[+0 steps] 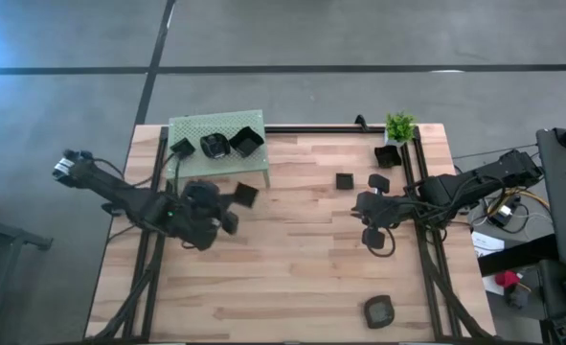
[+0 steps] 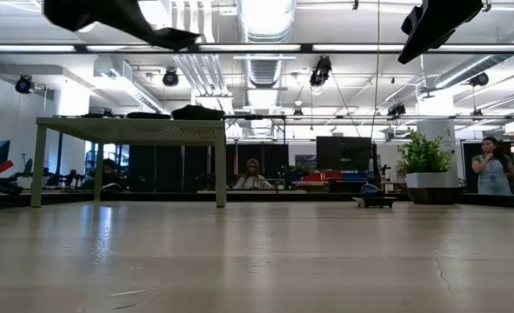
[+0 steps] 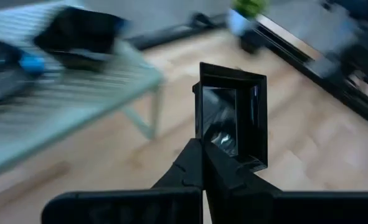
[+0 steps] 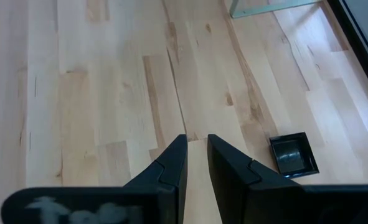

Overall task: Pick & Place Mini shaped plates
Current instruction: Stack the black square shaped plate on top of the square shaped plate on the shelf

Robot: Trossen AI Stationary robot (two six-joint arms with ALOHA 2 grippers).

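While the left gripper point(image 1: 233, 209) hangs above the wood just on the near side of the green perforated platform point(image 1: 192, 127), its fingers point(image 3: 193, 165) are pressed together on the rim of a square black plate point(image 3: 231, 119), which is held up on its edge and clear of the table point(image 1: 292, 278). Three more mini plates point(image 1: 215, 144) already lie on top of the platform, side by side. On the right half of the table, the right gripper point(image 1: 361, 206) is raised over bare wood with its two fingers point(image 4: 171, 163) a little apart and nothing between them. A small square plate point(image 1: 345, 180) lies flat just beside it on the far side, another dark dish point(image 1: 376, 180) lies near that one, and a rounded one point(image 1: 379, 310) rests well apart at the near right edge. At the far right corner stands a small white pot with a green plant point(image 1: 399, 127).
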